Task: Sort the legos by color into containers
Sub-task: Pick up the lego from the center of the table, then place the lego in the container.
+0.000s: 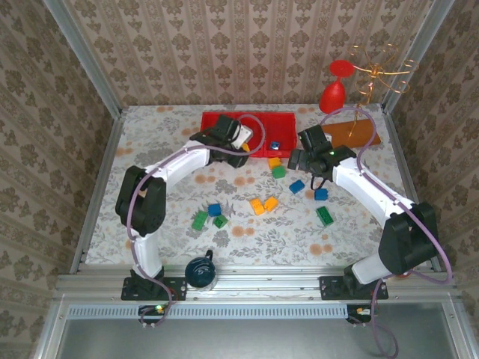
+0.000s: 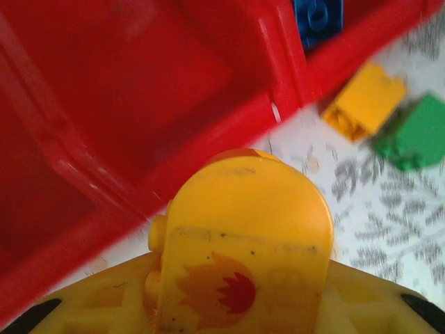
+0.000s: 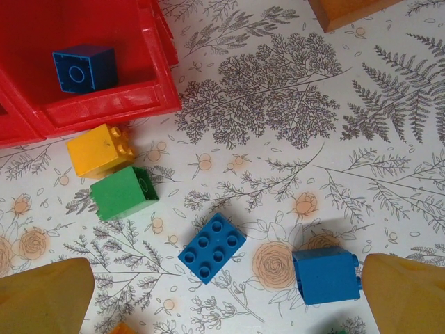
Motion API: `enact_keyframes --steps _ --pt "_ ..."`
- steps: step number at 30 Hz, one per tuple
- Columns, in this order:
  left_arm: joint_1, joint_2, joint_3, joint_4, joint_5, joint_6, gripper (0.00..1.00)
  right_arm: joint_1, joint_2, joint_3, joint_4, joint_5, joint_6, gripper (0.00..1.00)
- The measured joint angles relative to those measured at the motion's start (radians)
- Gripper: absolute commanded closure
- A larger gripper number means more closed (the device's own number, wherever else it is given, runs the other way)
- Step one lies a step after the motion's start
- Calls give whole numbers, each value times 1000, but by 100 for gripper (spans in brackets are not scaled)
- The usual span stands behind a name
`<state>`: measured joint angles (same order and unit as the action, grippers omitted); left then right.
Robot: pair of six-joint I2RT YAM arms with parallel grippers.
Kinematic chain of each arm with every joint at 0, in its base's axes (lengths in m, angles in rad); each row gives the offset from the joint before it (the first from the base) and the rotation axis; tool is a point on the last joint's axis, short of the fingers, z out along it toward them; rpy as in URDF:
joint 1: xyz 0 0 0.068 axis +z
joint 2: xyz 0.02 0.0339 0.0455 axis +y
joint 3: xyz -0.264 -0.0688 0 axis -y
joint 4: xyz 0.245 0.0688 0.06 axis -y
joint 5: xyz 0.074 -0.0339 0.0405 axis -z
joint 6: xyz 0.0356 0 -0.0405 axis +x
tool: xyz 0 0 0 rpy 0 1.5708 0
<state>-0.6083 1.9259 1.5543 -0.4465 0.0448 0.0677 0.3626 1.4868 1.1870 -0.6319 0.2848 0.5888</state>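
Floral table: legos, mug, orange board

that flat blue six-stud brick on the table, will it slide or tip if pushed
The blue brick lies flat and low, studs up, so it would likely slide rather than tip or roll. It looks like hard, stiff plastic, probably light. Its smooth sides may slip in a loose pinch.
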Motion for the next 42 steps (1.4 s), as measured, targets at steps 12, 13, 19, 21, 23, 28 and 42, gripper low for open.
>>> enact_keyframes --steps 12,13,19,21,23,28,42 --pt "1 206 277 -9 -68 -63 77 0 0 -14 3 1 14 0" --pt "1 221 291 -14 -72 -68 77 0 0 -20 4 1 14 0" --pt "1 272 354 -36 -94 -84 76 0 -1 -56 8 0 14 0" --pt "1 280 375 -37 -99 -92 75 0 -1 -63 9 0 14 0" --pt "1 290 396 -37 -104 -98 74 0 -1 -67 9 0 14 0" --pt "1 328 450 -40 -118 -102 66 0 0 -70 19 0 14 0" --pt "1 369 478 -40 -133 -127 43 -19 -2 -140 24 1 38 0"
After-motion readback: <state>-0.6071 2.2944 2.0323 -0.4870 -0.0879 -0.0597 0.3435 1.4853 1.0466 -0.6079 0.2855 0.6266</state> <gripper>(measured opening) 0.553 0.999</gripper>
